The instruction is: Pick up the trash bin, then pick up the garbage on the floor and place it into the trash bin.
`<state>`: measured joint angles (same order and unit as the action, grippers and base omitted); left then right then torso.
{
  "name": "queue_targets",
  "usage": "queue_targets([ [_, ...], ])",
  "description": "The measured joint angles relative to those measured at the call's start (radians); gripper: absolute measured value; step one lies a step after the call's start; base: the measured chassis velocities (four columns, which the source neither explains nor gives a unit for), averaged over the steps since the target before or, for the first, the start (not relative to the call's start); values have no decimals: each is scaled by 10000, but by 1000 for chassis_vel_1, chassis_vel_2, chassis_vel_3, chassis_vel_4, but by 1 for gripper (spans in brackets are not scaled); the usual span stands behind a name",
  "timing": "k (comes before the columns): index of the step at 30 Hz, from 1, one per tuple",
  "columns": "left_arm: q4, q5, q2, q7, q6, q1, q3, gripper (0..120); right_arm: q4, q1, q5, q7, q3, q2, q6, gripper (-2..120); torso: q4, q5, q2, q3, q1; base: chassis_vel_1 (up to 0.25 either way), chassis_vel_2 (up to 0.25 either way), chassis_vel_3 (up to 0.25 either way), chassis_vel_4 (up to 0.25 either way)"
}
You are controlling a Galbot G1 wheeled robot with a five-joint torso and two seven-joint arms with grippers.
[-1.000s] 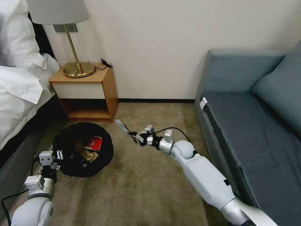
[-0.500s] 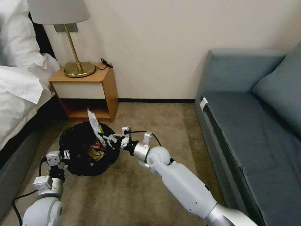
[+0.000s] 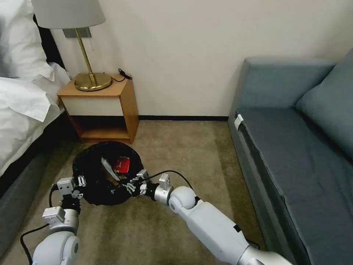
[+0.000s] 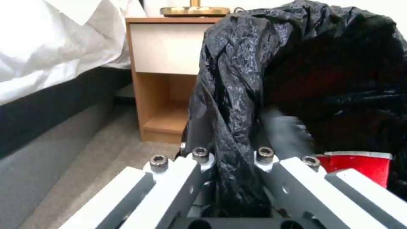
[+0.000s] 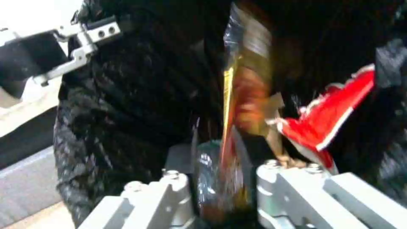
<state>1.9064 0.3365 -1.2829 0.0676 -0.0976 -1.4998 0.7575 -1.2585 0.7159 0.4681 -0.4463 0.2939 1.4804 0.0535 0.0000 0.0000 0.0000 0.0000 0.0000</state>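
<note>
Snack wrapper being released into the open trash bin

The right end effector [image 3: 129, 183] is letting go of the dark-and-gold snack wrapper [image 3: 109, 170], inside the bin's mouth beside the red-and-white packet [image 3: 122, 164]. The left end effector [image 3: 78, 181] grips the black-bagged trash bin [image 3: 85, 163] by its rim, near the nightstand [image 3: 99, 108].

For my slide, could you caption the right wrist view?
Right gripper releases snack wrapper into trash bin.

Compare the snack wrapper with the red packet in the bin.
The snack wrapper is dark and gold, stands on edge, and is being released by the right gripper. The red packet is red and white, crumpled, and lies loose. Both are inside the bin.
</note>
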Motion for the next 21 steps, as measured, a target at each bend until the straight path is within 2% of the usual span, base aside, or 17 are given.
queue_targets([
  [1, 0, 0, 0, 0, 0, 0, 0, 3, 0, 0, 0, 0, 0, 0, 0, 25, 0, 0, 0, 0, 0, 0, 0, 0, 0],
  [5, -78, 37, 0, -1, -1, 10, -33, 3, -252, -30, 28, 166, -147, -50, -41, 45, 0, 0, 0, 0, 0, 0, 0, 0, 0],
  [7, -85, 54, 1, 0, -3, 8, -32, 3, -306, -25, 36, 170, -183, -61, -49, 46, 0, 0, 0, 0, 0, 0, 0, 0, 0],
  [8, -98, 95, 3, 6, -5, 2, -22, 3, -385, -16, 49, 177, -239, -72, -64, 51, 0, 0, 0, 0, 0, 0, 0, 0, 0],
  [13, -257, 639, -18, 212, -11, -9, 100, 3, -1067, 30, 337, 213, -777, -173, -94, 71, 1, 1, 0, 0, 0, 0, 0, 0, 0],
  [15, -291, 1015, -85, 594, 83, -5, 108, 3, -1378, 8, 505, 292, -1233, -225, -72, 81, 1, 0, 0, 0, 0, 0, 0, 0, 0],
  [17, -292, 1127, -124, 749, 134, 5, 109, 3, -1435, 0, 557, 321, -1383, -228, -66, 84, 1, 0, 0, 0, 0, 0, 0, 0, 0],
  [20, -260, 2153, -324, 1673, 525, 72, 22, 3, -1586, 184, 891, 475, -2497, -180, -32, 98, 3, 1, 0, 0, 0, 0, 0, 0, 0],
  [21, -260, 2153, -324, 1673, 525, 72, 22, 3, -1586, 184, 891, 475, -2497, -180, -32, 98, 3, 1, 0, 0, 0, 0, 0, 0, 0],
])
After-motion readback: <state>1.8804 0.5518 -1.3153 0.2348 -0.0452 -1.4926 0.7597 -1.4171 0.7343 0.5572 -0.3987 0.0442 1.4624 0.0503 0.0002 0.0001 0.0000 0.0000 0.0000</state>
